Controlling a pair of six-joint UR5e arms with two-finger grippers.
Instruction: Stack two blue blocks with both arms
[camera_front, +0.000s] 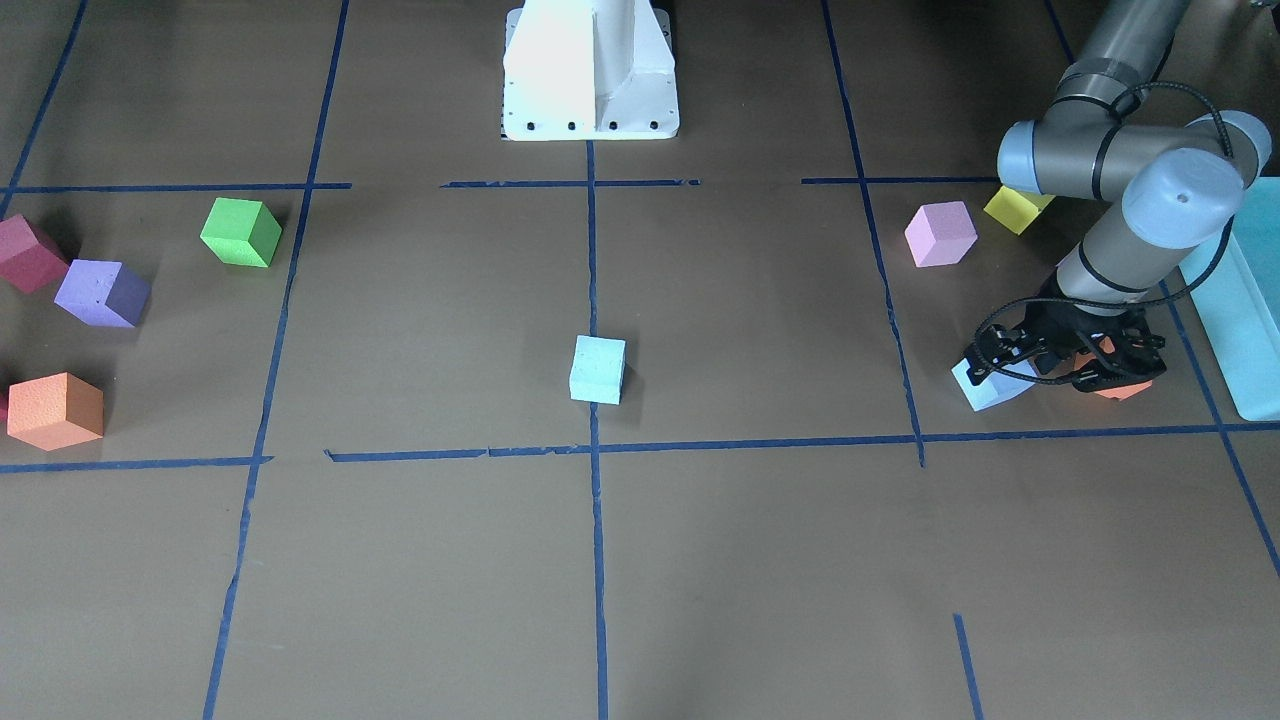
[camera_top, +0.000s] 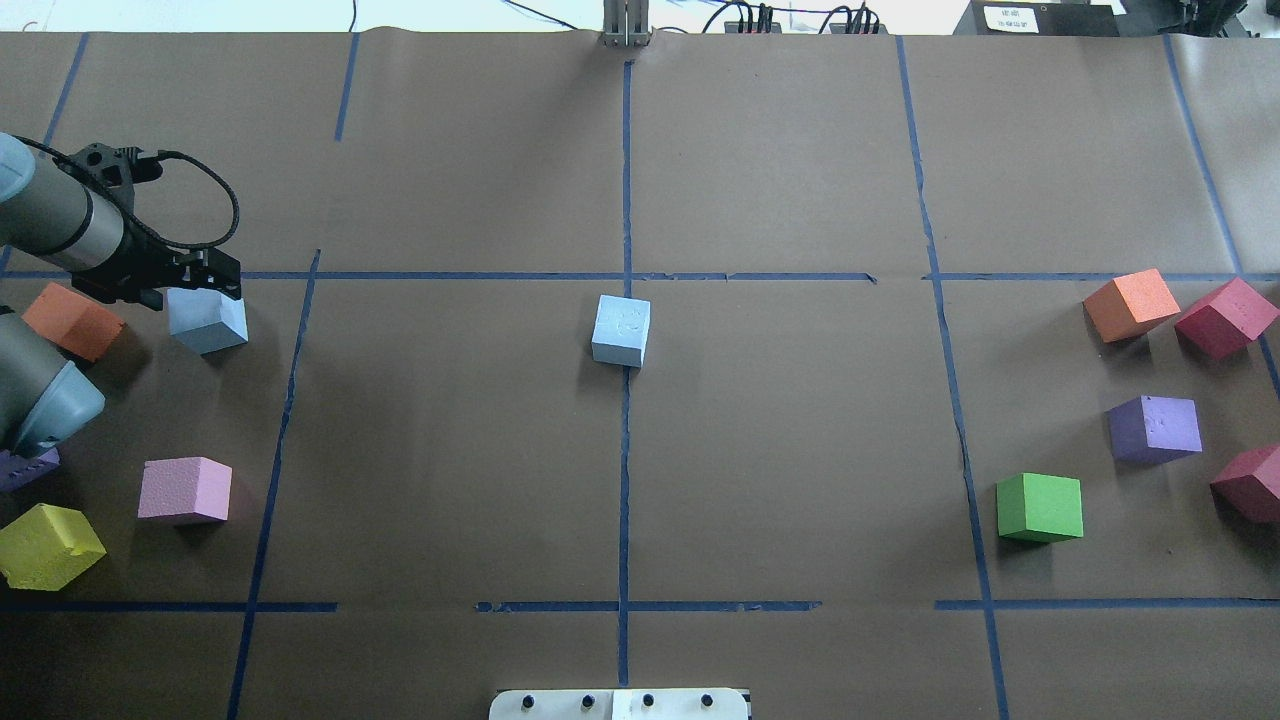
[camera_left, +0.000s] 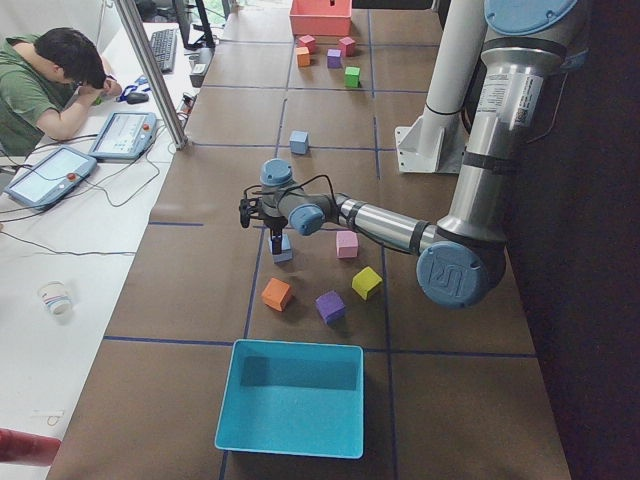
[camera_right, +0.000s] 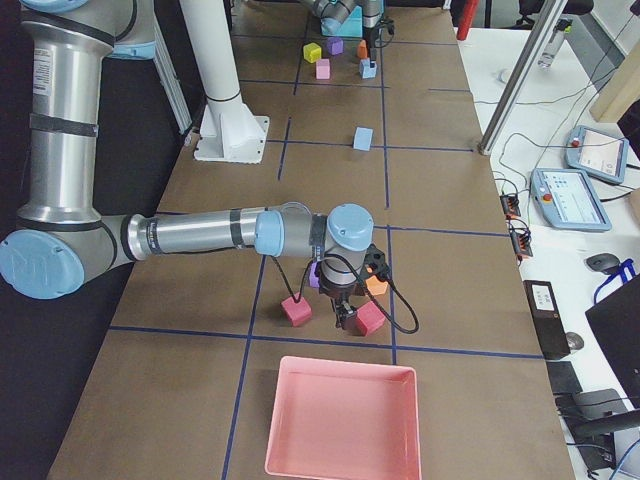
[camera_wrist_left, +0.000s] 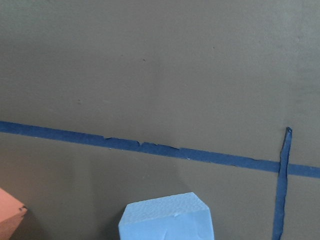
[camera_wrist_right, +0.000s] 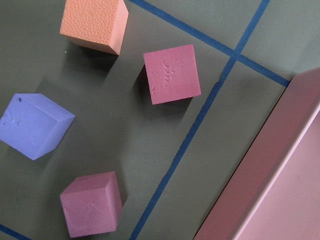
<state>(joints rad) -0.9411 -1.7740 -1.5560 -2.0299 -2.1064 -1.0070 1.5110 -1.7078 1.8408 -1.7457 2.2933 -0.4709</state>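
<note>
One light-blue block (camera_top: 621, 330) rests alone on the table's centre line, also seen in the front view (camera_front: 597, 369). The second light-blue block (camera_top: 210, 325) sits at the table's left, directly under my left gripper (camera_top: 205, 285). In the front view this block (camera_front: 985, 390) pokes out from beneath the left gripper (camera_front: 1010, 368). It fills the bottom of the left wrist view (camera_wrist_left: 167, 220). The jaws are open, not closed on it. My right gripper (camera_right: 345, 318) shows only in the right side view, above red cubes, and it is open.
An orange cube (camera_top: 72, 320) lies close beside the left gripper, with pink (camera_top: 184, 490) and yellow (camera_top: 48, 545) cubes nearer the base. A teal box (camera_front: 1240, 300) stands past the left arm. Orange, red, purple and green (camera_top: 1040, 507) cubes lie at the right, near a pink tray (camera_right: 340, 425).
</note>
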